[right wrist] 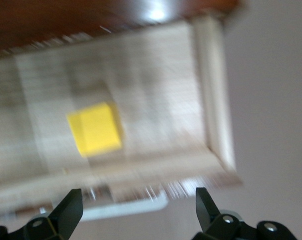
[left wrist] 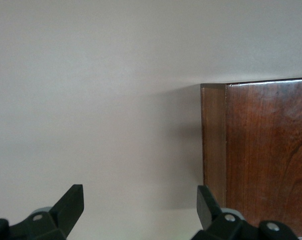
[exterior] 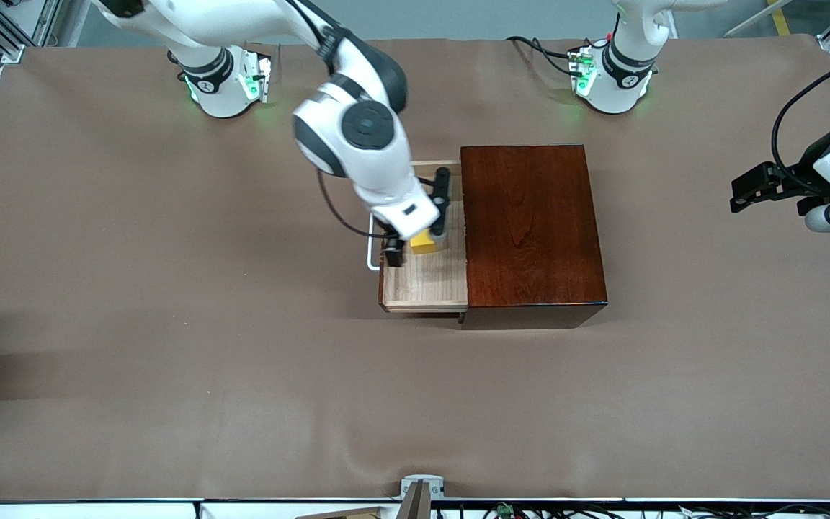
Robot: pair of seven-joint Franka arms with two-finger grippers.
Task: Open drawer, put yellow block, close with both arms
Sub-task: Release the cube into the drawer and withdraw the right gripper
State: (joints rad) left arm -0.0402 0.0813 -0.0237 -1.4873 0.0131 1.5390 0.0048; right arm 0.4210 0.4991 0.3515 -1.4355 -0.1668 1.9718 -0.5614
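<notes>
I see the yellow block lying in the open drawer under my wide-open right gripper, while my left gripper waits wide open too.

A wide bench is seen, covered all over with a plain brown sheet. One dark red-brown wooden box is set right on it, near the middle. Two white round arm bases with green lights are fixed on the bench, farther from the front camera than the box. One base is placed toward the right arm's end of the bench from the box, and the other base is placed close to the box's top corner.
</notes>
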